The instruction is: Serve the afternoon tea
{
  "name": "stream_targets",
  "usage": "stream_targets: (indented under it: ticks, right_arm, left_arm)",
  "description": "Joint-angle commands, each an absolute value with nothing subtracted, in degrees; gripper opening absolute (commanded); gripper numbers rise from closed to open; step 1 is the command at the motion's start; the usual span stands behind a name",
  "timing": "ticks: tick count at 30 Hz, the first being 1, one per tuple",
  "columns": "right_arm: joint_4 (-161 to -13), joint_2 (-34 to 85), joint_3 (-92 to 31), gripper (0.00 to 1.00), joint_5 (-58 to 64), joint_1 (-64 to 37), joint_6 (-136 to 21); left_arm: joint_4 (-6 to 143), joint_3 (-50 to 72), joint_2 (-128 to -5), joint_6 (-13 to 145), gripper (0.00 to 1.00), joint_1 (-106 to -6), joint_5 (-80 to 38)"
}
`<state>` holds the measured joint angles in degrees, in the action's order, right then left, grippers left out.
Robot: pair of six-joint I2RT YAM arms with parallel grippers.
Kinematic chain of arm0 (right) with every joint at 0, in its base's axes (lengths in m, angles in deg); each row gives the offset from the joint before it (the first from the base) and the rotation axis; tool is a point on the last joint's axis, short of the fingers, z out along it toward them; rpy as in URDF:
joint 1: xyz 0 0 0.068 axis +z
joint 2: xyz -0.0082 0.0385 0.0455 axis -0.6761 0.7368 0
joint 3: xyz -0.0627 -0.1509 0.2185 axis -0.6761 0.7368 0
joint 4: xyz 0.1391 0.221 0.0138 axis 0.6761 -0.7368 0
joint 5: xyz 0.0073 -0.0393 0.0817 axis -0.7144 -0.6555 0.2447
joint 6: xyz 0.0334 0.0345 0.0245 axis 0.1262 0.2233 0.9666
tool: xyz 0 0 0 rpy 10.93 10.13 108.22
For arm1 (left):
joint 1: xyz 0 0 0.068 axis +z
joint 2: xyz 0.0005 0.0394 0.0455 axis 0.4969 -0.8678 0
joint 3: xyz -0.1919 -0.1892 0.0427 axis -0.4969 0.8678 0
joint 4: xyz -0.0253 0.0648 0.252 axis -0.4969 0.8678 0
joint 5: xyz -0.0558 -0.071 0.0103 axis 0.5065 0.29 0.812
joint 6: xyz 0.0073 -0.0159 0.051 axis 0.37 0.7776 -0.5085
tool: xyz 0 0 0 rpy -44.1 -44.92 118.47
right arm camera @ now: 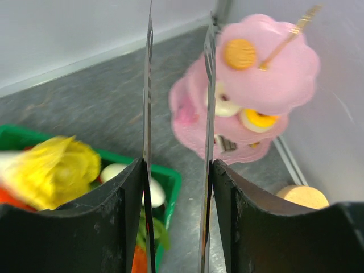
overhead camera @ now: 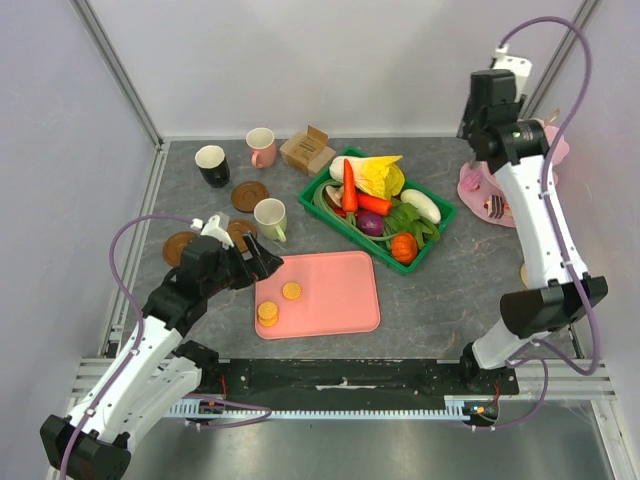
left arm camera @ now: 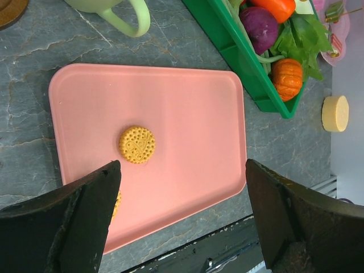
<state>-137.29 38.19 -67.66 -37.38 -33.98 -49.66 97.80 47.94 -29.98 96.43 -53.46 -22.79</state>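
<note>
Left gripper point(left arm camera: 182, 165) hovered spread wide over pink tray point(left arm camera: 187, 96) bearing orange biscuits point(left arm camera: 136, 144), right gripper point(right arm camera: 180, 34) hung narrowly parted, empty, near pink tiered stand point(right arm camera: 284, 79).

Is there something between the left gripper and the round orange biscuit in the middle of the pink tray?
Nothing visible. The left gripper is open above the pink rectangular tray, and the round orange biscuit lies bare just ahead of its fingers. A second biscuit is partly hidden by one finger.
</note>
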Motion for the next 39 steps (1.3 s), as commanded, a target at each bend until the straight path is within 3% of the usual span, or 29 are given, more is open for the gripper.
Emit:
stream_targets:
  ticks: [1,7,11,20,25,39]
  right_arm:
    - [-133.5,31.2,-64.1,0.57,-34.1,-23.0,-52.5]
    - [-124.3,22.2,-43.6,0.57,-23.7,-6.7,-50.5]
    - [-124.3,20.4,-34.5,0.57,-25.0,4.2,-48.6]
    - [-127.1,21.6,-25.7,0.57,-28.1,25.9,-47.1]
    - [-126.3,24.7,-24.6,0.57,-28.2,31.7,-48.1]
    - [-123.9,34.9,-26.4,0.6,-26.3,33.3,-50.3]
  left_arm:
    - [98.0,46.8,-29.9,97.6,0.96,-53.6,-22.6]
    - [101.7,45.2,-28.5,97.8,0.96,-53.6,-23.4]
    - [106.6,43.8,-26.2,97.4,0.96,-53.5,-26.0]
    - [111.6,42.8,-23.7,96.4,0.96,-53.5,-27.9]
    - [111.9,43.2,-23.1,96.8,0.96,-53.6,-27.6]
    - [112.5,43.7,-22.7,96.8,0.96,-53.5,-27.7]
